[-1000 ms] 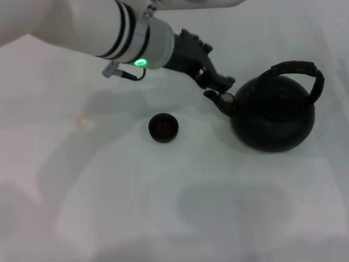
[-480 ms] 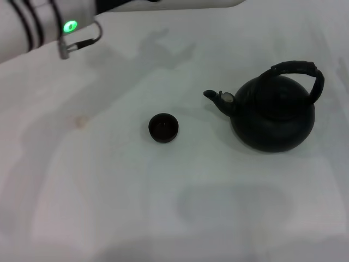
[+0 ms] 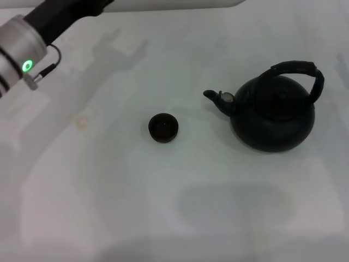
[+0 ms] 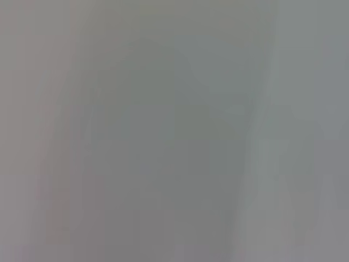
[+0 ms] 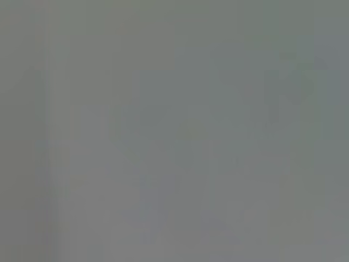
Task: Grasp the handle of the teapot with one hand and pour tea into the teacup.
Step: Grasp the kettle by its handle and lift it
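Work surface: a plain white table (image 3: 163,207), faintly shadowed, with a small pale mark (image 3: 81,122) at 9 o'clock. The teapot (image 3: 272,112) stands upright at 3 o'clock, handle (image 3: 297,70) arched over it, spout towards the teacup (image 3: 163,127) near centre, the two apart. The left arm (image 3: 27,52) crosses the 10 o'clock corner, its gripper open; the right gripper is not visible, so its state cannot be told. Both wrist views show only featureless grey.

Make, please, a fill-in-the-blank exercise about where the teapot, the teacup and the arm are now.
1. The teapot stands on the table with its spout pointing toward the ____.
2. The handle arches over the pot, and ____ tool grips it.
3. The teacup stands upright on the robot's ____ side of the teapot.
4. Only part of the left arm shows, at the far ____ corner of the head view.

Missing words: teacup; no; left; left
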